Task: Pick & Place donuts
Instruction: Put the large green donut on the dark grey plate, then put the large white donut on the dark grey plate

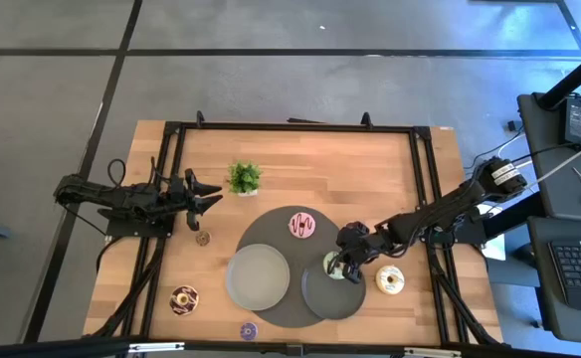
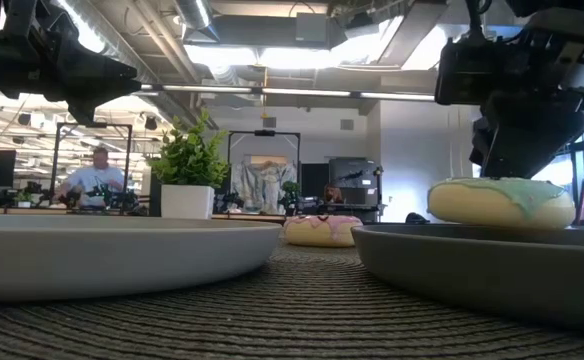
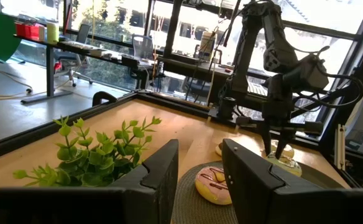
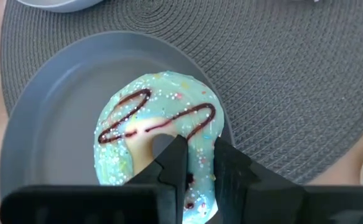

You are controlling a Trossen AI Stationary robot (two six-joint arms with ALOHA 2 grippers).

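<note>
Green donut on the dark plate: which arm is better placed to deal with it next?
The right. Its hand is already closed on the green donut resting on the dark plate. The left hand hangs open far off beside the plant.

Both arms are dark, jointed assemblies with black cabling along the links. The right arm [image 1: 440, 214] carries a pale band near its base. Each pincer finger is a flat, angular black block.

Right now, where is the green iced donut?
The green iced donut lies on the darker grey round plate, on the table's right side, pinched by the right end effector; the cream iced donut sits beside it.
</note>
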